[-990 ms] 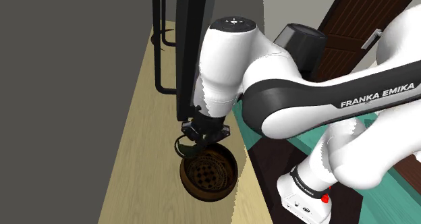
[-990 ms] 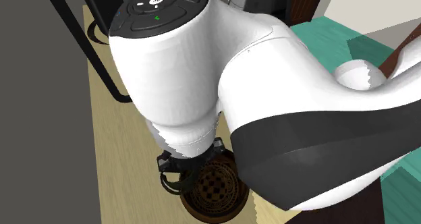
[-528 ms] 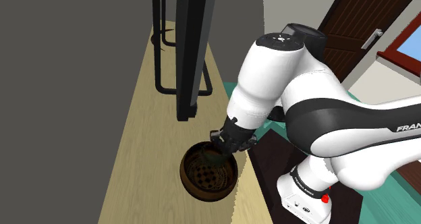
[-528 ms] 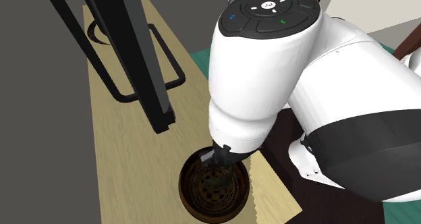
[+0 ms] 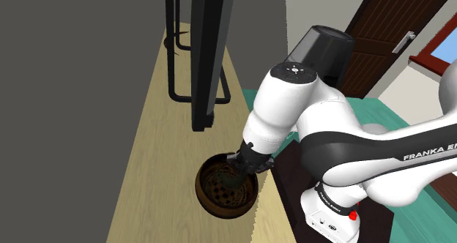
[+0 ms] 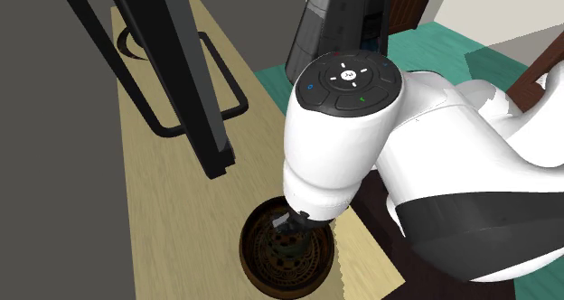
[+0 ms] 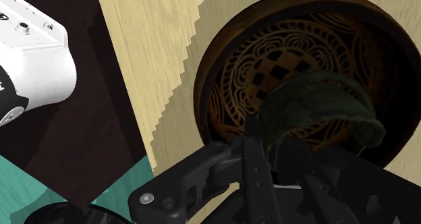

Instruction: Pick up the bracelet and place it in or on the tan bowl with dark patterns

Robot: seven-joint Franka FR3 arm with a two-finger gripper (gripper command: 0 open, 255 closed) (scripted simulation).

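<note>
At the surface's long edge, on the side facing the arm's base, we find the round dark-brown bowl (image 5: 207, 203) with a tan chequer-and-scroll pattern inside. It stands upright on the light wooden surface (image 5: 154, 154), and its rim lies just beside that edge.

The all-black two-finger gripper (image 5: 238, 174) points down into the bowl's opening, over the part of the rim nearest the edge. In the second exterior view, the gripper (image 6: 294, 230) hangs below the white wrist housing and over the bowl (image 6: 262, 262).

In the wrist view, the gripper (image 7: 273, 145) is clamped on the dark green ring-shaped bracelet (image 7: 317, 88). The fingers stand close together with the near part of the band between them. The rest of the band loops outward from the gripper, over the patterned floor of the bowl (image 7: 206, 94). We cannot tell whether the bracelet touches the bowl.

Farther along the surface, well apart from the bowl, stands a tall black slab (image 5: 209, 58) on a black tube-frame foot.
</note>
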